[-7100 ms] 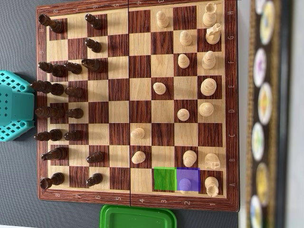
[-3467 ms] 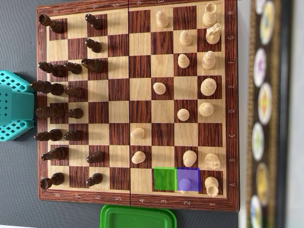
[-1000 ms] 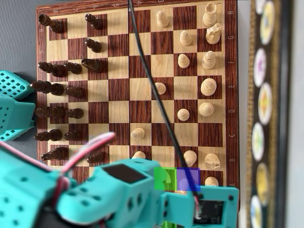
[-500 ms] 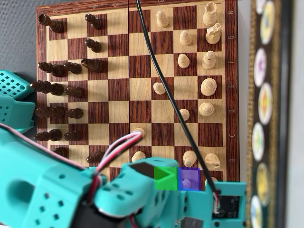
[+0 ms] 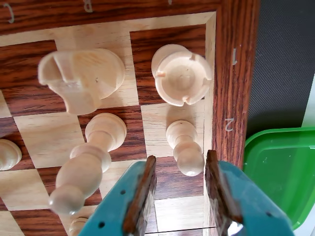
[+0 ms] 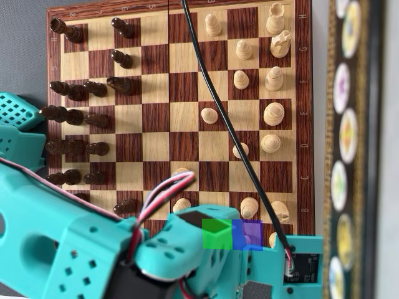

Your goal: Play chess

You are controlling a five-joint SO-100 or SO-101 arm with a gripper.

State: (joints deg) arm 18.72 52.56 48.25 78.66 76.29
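While the teal plastic claw (image 5: 179, 169) stands open and empty, its brown-padded jaws straddle the pale turned-wood pawn (image 5: 184, 147) on the light edge square beside the crenellated wooden rook (image 5: 181, 74). Centre the jaws on the pawn's narrow neck before closing; smooth lacquered wood may slip. Avoid the neighbouring leaning wooden bishop (image 5: 81, 172).
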